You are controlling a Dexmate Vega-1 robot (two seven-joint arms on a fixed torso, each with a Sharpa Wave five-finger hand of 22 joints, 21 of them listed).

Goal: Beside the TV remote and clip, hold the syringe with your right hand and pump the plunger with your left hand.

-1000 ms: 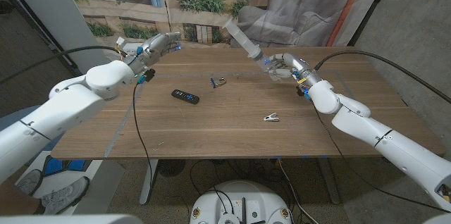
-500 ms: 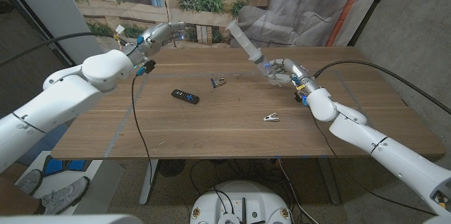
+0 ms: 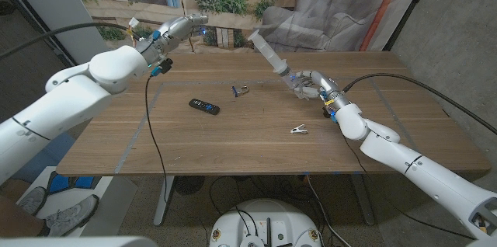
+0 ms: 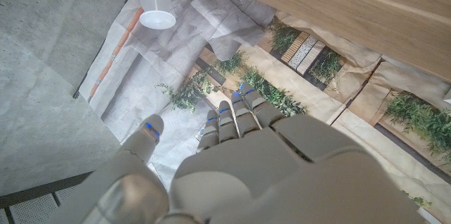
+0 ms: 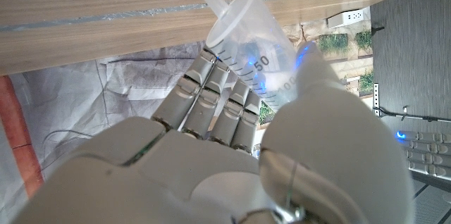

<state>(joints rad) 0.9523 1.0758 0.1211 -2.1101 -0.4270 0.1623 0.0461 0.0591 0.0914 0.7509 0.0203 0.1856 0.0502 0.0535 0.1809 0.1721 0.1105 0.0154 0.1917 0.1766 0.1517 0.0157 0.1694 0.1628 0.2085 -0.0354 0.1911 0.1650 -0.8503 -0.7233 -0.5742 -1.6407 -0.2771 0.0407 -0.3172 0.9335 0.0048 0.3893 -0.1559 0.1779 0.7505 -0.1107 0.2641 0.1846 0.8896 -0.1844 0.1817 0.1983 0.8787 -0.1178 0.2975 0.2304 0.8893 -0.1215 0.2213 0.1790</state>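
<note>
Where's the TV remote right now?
In the head view, the TV remote lies on the wooden table, left of centre, with the small padlock just beyond it to the right.

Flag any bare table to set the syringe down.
Bare wood: the near strip in front of the remote and small clip, and the table's right end. Crowded: between remote and padlock.
</note>
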